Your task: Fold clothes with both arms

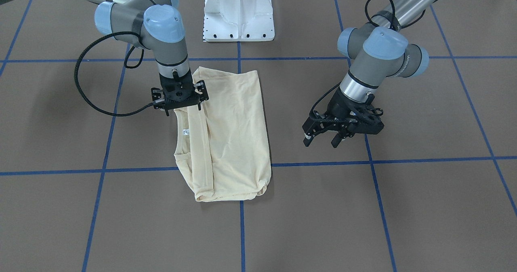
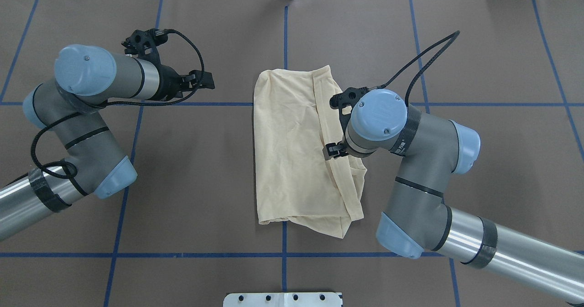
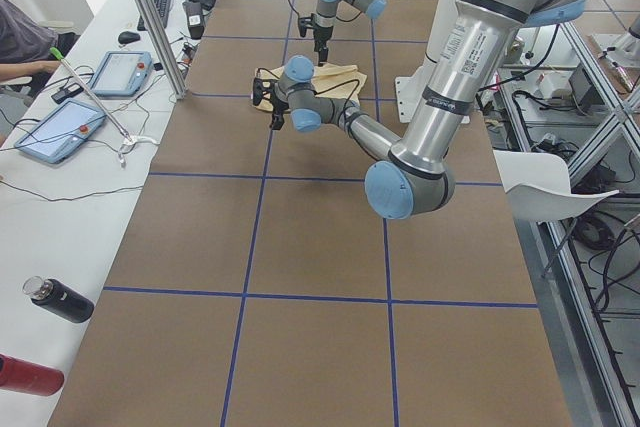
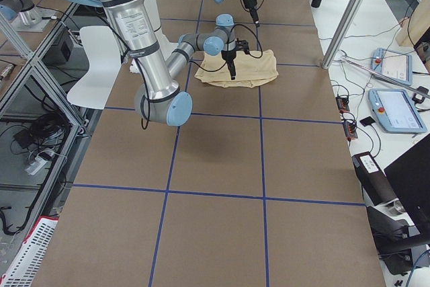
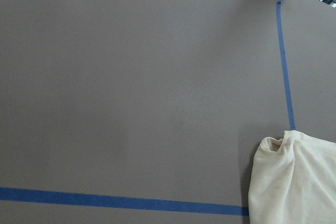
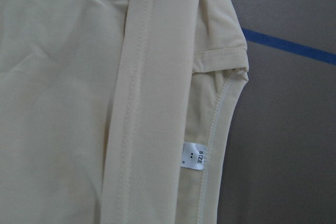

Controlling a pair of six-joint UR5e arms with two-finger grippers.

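Matt knit cloth T-shirt (image 1: 238, 142), matt brown table cover (image 1: 404, 223), shiny metal right arm (image 2: 524, 248)

Brown table cover (image 1: 424, 207), blue tape grid (image 1: 80, 171), white side bench (image 3: 50, 237), white chair (image 3: 548, 182)

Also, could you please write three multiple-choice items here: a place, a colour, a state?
1. The right gripper is: A) above the T-shirt; B) well off to its side; C) out of view.
2. The tape lines are: A) red; B) blue; C) yellow.
3. The left gripper is: A) shut on the T-shirt; B) shut on nothing; C) open and empty.
Key: 1 A, it hangs over the shirt's neck-side edge; 2 B, a blue grid on brown; 3 C, its jaws stand apart over bare table.
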